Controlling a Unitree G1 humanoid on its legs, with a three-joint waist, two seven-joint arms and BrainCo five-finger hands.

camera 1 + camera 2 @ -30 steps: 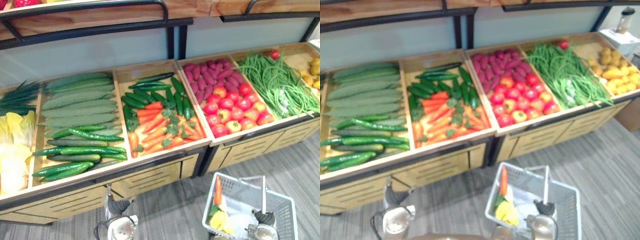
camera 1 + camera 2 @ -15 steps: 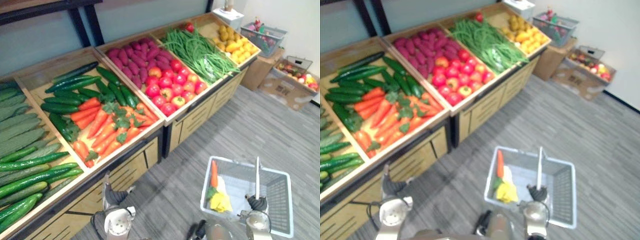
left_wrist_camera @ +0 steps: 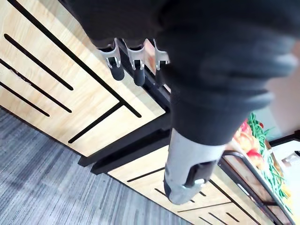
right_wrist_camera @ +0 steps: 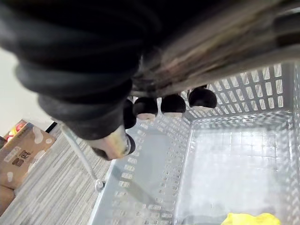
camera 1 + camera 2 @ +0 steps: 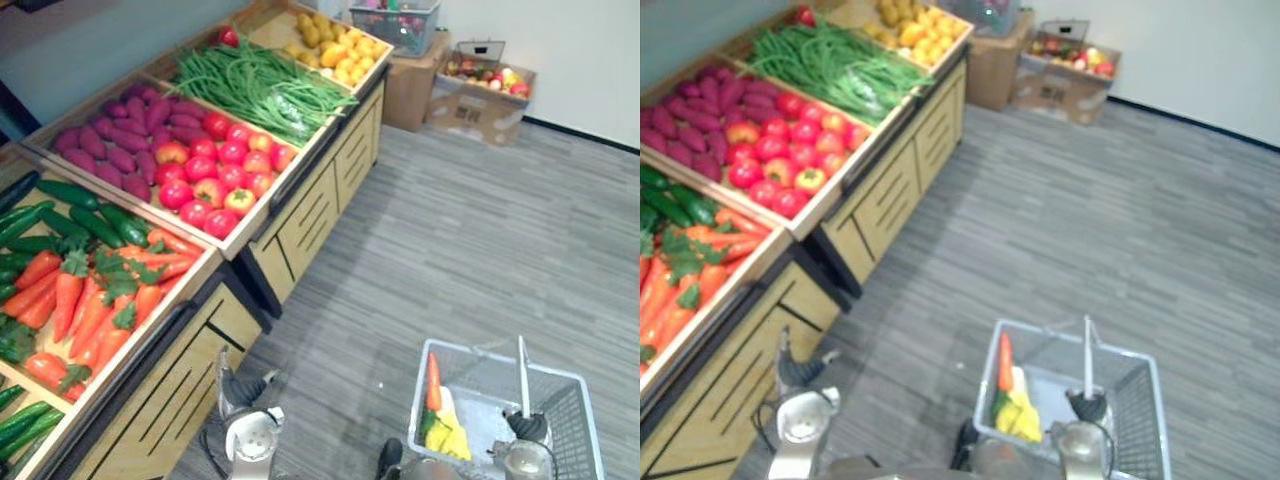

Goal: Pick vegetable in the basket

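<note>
Right hand (image 5: 527, 428) around basket handle (image 5: 521, 372)

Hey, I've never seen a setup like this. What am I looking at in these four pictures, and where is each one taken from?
This is a humanoid robot with two arms and fingered hands, beside a wooden produce stand. The two wide pictures come from a pair of cameras on its head, looking down. The two close-up pictures come from a camera on each wrist.

The stand holds carrots, cucumbers, tomatoes, purple sweet potatoes and green beans.

The right hand is curled round the handle of a grey basket. In the basket lie a carrot and a yellow vegetable.

The left hand hangs by the stand's front panels, with its fingers relaxed and holding nothing.
</note>
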